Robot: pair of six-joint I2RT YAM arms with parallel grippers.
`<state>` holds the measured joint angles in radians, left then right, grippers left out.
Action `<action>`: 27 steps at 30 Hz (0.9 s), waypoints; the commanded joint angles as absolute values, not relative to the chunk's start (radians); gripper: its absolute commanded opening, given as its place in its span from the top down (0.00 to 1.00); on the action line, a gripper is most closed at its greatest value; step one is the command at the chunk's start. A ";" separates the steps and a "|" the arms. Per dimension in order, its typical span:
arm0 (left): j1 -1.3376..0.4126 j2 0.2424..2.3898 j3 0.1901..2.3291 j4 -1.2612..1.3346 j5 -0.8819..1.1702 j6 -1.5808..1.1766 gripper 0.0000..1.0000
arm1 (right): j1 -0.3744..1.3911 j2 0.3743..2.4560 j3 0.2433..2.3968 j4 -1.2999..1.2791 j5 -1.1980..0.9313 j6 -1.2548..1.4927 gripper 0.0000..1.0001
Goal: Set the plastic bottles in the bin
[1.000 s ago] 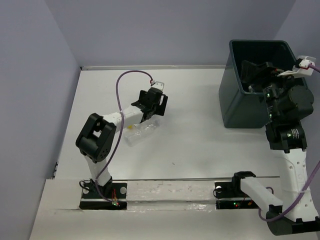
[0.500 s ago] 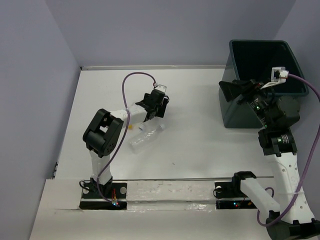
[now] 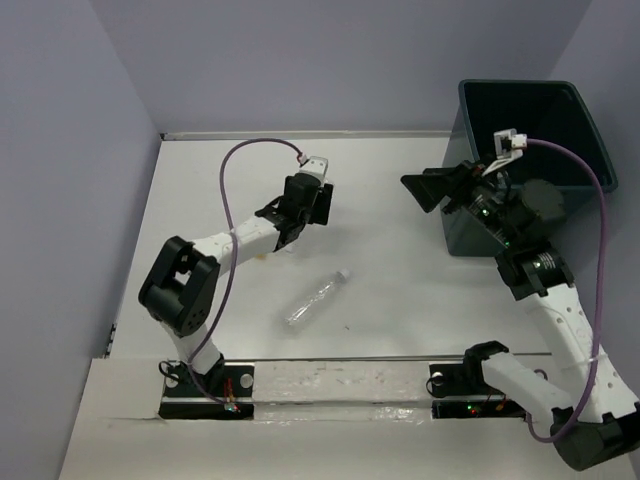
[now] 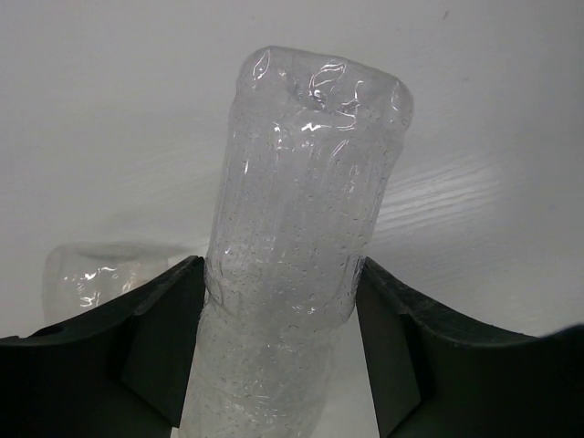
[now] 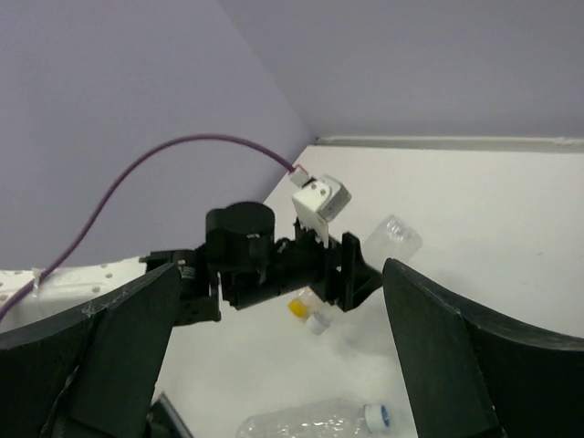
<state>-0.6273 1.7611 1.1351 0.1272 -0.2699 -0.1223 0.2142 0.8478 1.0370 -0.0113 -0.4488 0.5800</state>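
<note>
At table left, a bottle [image 4: 310, 164] is pinched mid-body by the left gripper [image 4: 278, 274], jaws closed against its sides, base end sticking out past the fingers. At table centre a loose bottle [image 3: 318, 298] is seen lying on its side. Further right, the right gripper [image 3: 430, 189] is spread wide, nothing held, just beside the bin [image 3: 470, 225] at far right. For the carry, squeeze is best kept light since thin plastic likely crushes or slips. Release is best held off until the right gripper has hold of the bottle.
</note>
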 commanded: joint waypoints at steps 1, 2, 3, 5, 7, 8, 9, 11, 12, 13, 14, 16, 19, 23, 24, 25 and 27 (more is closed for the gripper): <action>-0.646 1.537 1.068 0.276 -0.201 -0.167 0.34 | 0.394 0.926 1.031 0.044 -0.344 0.539 0.03; -0.646 1.513 1.051 0.300 -0.180 -0.185 0.34 | 0.419 0.945 1.031 0.044 -0.322 0.532 0.02; -0.647 1.462 1.011 0.317 -0.126 -0.196 0.34 | 0.449 0.962 1.023 0.051 -0.307 0.531 0.02; -0.650 1.410 0.964 0.356 -0.057 -0.215 0.34 | 0.460 1.001 1.003 0.078 -0.285 0.541 0.01; -0.655 1.338 0.890 0.426 0.048 -0.245 0.34 | 0.469 1.032 0.989 0.097 -0.296 0.558 0.00; -0.666 1.319 0.871 0.446 0.073 -0.253 0.34 | 0.469 1.048 0.988 0.101 -0.305 0.567 0.00; -0.672 1.284 0.856 0.472 0.104 -0.264 0.34 | 0.486 1.083 0.989 0.104 -0.311 0.569 0.00; -0.693 1.261 0.833 0.485 0.138 -0.265 0.34 | 0.518 1.115 1.000 0.107 -0.319 0.566 0.00; -0.701 1.250 0.830 0.491 0.156 -0.264 0.34 | 0.528 1.146 1.006 0.110 -0.325 0.563 0.00; -0.709 1.233 0.828 0.494 0.181 -0.259 0.34 | 0.528 1.160 1.011 0.115 -0.333 0.561 0.00; -0.728 1.226 0.828 0.498 0.195 -0.255 0.34 | 0.538 1.173 1.020 0.118 -0.340 0.561 0.00; -0.745 1.212 0.830 0.499 0.222 -0.245 0.34 | 0.538 1.199 1.023 0.124 -0.334 0.563 0.00; -0.770 1.184 0.834 0.495 0.256 -0.233 0.34 | 0.538 1.219 1.028 0.141 -0.319 0.568 0.00; -0.784 1.155 0.830 0.494 0.281 -0.235 0.33 | 0.538 1.239 1.020 0.155 -0.299 0.572 0.06; -0.785 1.151 0.828 0.486 0.279 -0.236 0.32 | 0.538 1.239 1.020 0.163 -0.299 0.572 0.13; -0.787 1.141 0.828 0.479 0.270 -0.236 0.30 | 0.538 1.236 1.022 0.172 -0.295 0.574 0.20; -0.788 1.135 0.828 0.439 0.246 -0.233 0.16 | 0.538 1.213 1.040 0.173 -0.249 0.562 0.45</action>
<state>-0.7788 1.1896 0.8265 0.4114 0.2317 -0.2409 0.5385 1.2404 0.9882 0.1070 -0.3241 0.5789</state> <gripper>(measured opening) 0.744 0.697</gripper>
